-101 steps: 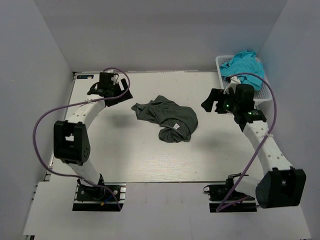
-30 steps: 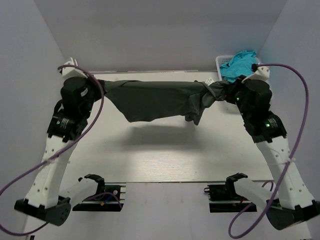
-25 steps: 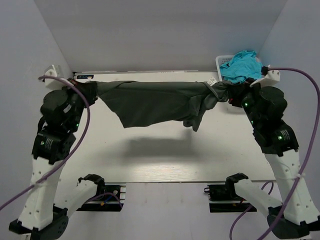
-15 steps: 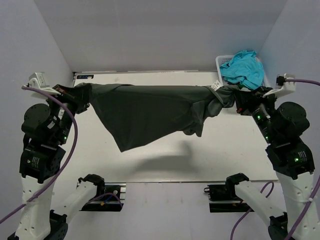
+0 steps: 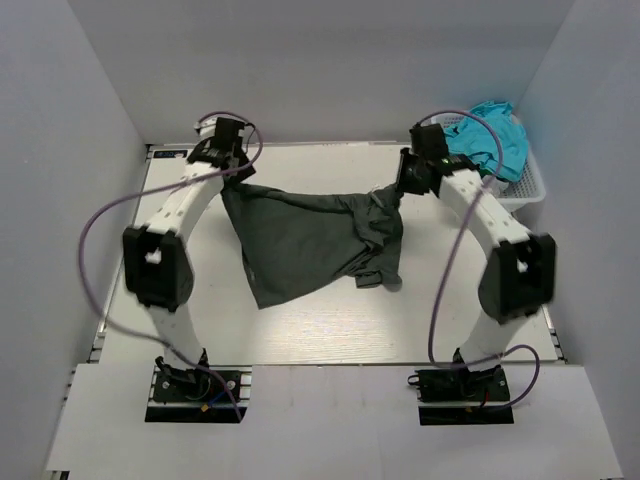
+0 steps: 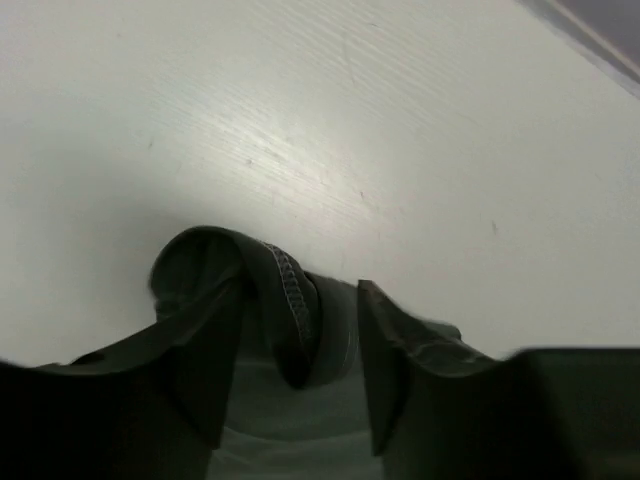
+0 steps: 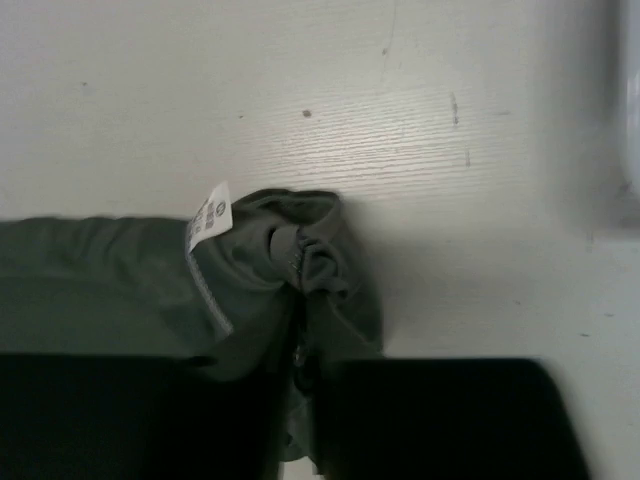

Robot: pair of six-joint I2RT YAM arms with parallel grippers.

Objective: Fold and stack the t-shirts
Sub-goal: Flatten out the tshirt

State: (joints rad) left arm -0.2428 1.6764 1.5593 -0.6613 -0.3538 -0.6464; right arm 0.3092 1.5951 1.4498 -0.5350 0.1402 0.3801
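Note:
The dark charcoal-grey t-shirt [image 5: 310, 235] hangs spread over the table, its far edge stretched between my two grippers. My left gripper [image 5: 232, 172] is at the shirt's far left corner. In the left wrist view its jaws stand a little apart, with a stitched hem fold [image 6: 285, 300] between the fingers [image 6: 205, 370]. My right gripper [image 5: 403, 186] is shut on the bunched far right end [image 7: 310, 265], beside the white neck label [image 7: 208, 218]. A turquoise t-shirt [image 5: 490, 135] fills the basket. No pale grey tee shows.
The white lattice basket [image 5: 528, 180] stands at the far right corner, close behind my right arm. White walls enclose the table on three sides. Bare tabletop [image 5: 330, 330] lies in front of the shirt.
Both arms have swung from high and wide to lower down at the table's far side. The shirt, hanging stretched in the air before, now hangs lower over the table.

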